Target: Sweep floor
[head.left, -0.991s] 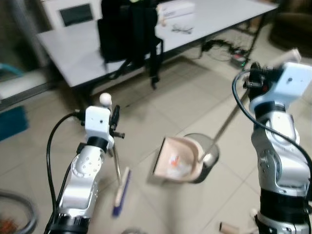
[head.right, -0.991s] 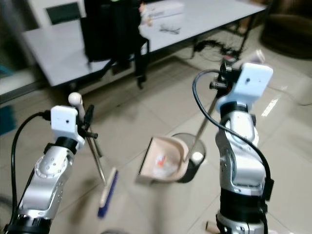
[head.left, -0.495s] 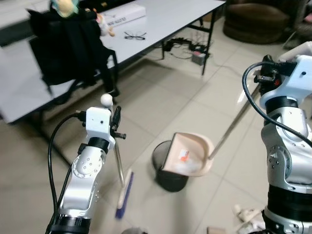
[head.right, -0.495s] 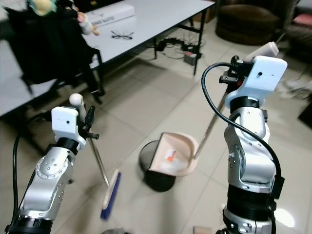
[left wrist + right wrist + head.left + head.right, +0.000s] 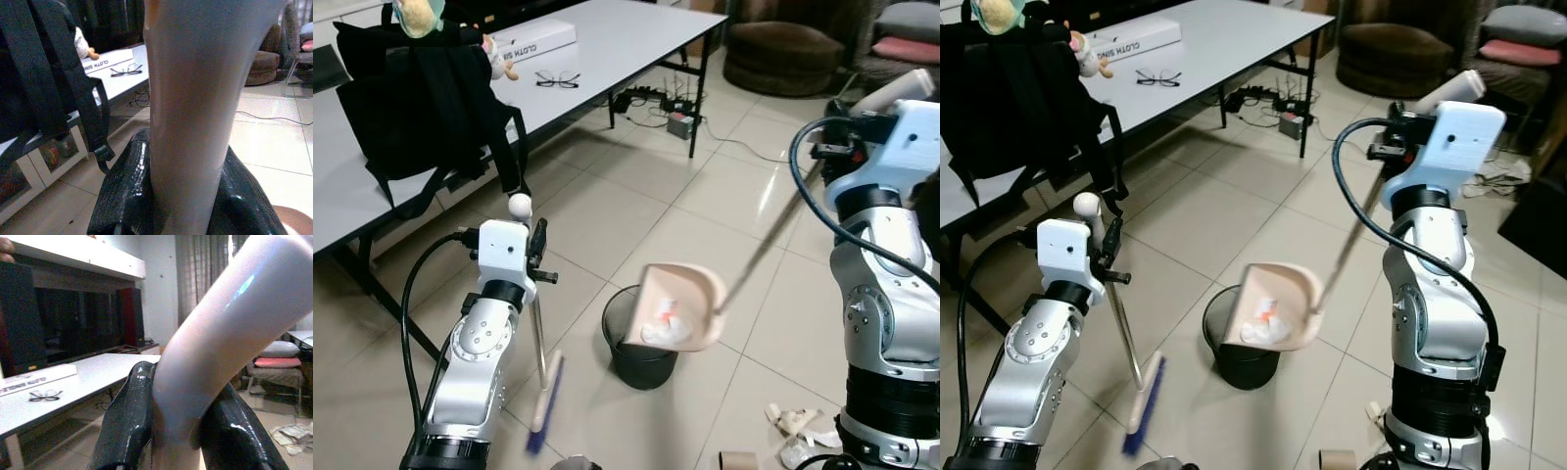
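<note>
- Left eye view: the right end effector point(image 5: 829, 155) grips the long handle of a beige plastic dustpan point(image 5: 680, 305), which hangs tilted over a round black waste bin point(image 5: 638, 345) on the tiled floor point(image 5: 656, 211).
- Right eye view: the left end effector point(image 5: 1112, 253) clenches a metal-handled broom with blue bristles point(image 5: 1141, 399), its head low near the floor beside the bin.
- Left wrist view: black fingers point(image 5: 127, 191) clamp the pale broom handle.
- Right wrist view: fingers point(image 5: 129, 423) clasp the white dustpan grip.

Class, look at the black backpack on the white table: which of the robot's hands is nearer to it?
Left. The left hand, gripping the broom, is just in front of the backpack; the right hand, holding the dustpan, is across the floor.
</note>
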Controlling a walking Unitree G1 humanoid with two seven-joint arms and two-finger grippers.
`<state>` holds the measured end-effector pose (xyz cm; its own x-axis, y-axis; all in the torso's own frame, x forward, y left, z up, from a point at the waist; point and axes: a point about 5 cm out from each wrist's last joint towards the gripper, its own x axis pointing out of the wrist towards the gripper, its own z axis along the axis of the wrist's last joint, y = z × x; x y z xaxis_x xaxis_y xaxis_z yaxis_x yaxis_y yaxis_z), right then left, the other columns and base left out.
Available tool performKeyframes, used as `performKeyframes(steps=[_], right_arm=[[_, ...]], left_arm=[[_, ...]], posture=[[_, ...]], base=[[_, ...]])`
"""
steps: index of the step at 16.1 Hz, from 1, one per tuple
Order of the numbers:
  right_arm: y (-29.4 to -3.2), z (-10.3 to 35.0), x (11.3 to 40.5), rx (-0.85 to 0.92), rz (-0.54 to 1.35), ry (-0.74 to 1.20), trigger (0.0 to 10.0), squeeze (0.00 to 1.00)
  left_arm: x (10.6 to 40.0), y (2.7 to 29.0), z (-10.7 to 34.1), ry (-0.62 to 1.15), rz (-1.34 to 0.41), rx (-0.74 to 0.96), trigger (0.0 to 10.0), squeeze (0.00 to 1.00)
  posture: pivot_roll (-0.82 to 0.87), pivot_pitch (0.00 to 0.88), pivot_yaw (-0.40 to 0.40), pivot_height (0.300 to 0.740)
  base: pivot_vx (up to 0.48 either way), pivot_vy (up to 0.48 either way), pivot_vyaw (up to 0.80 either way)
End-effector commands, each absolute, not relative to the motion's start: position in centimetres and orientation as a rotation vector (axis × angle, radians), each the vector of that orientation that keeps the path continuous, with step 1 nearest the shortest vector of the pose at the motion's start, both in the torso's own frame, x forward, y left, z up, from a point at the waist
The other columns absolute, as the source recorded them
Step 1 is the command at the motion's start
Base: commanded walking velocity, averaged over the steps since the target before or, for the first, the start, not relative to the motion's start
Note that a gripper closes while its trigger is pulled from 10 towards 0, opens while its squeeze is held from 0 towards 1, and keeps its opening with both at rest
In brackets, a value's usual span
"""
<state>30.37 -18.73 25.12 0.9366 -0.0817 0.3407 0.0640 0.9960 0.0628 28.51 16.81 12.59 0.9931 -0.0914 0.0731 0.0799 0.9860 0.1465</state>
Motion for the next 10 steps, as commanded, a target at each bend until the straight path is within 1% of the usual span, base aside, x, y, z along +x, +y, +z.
performKeyframes(steps=[1,3,4,5,6,7,8,10], right_arm=[[-18.1,26.6,30.3,0.046,-0.033,-0.425,10.0,0.00],[-17.9,27.0,30.4,0.035,-0.016,-0.450,10.0,0.00],[-17.4,27.3,30.4,-0.002,0.017,-0.479,10.0,0.00],[-17.4,27.3,30.4,-0.002,0.017,-0.479,10.0,0.00],[-16.5,27.5,30.2,-0.056,0.069,-0.516,10.0,0.00],[-16.5,27.5,30.2,-0.056,0.069,-0.516,10.0,0.00],[-15.8,27.6,30.0,-0.085,0.108,-0.540,10.0,0.00],[-13.2,27.1,29.2,-0.161,0.247,-0.608,10.0,0.00]], left_arm=[[28.5,17.0,13.1,-0.102,-0.077,0.159,10.0,0.00],[28.4,17.1,13.0,-0.099,-0.075,0.161,10.0,0.00],[28.4,17.1,13.0,-0.096,-0.075,0.161,10.0,0.00],[28.4,17.1,13.0,-0.096,-0.075,0.161,10.0,0.00],[28.4,17.0,12.9,-0.093,-0.079,0.161,10.0,0.00],[28.4,17.0,12.9,-0.093,-0.079,0.161,10.0,0.00],[28.4,17.0,12.9,-0.092,-0.081,0.162,10.0,0.00],[28.4,16.9,12.9,-0.093,-0.086,0.166,10.0,0.00]], posture=[[-0.02,0.038,0.046,0.740],[-0.02,0.037,0.045,0.740],[-0.02,0.039,0.042,0.740],[-0.02,0.039,0.042,0.740],[-0.02,0.037,0.043,0.740],[-0.02,0.037,0.043,0.740],[-0.02,0.037,0.044,0.740],[-0.02,0.034,0.044,0.740]], base=[[0.000,0.000,0.00],[0.000,0.000,0.00],[0.000,0.000,0.00],[0.000,0.000,0.00],[0.000,0.000,0.00],[0.000,0.000,0.00],[0.000,0.000,0.00],[0.000,0.000,0.00]])
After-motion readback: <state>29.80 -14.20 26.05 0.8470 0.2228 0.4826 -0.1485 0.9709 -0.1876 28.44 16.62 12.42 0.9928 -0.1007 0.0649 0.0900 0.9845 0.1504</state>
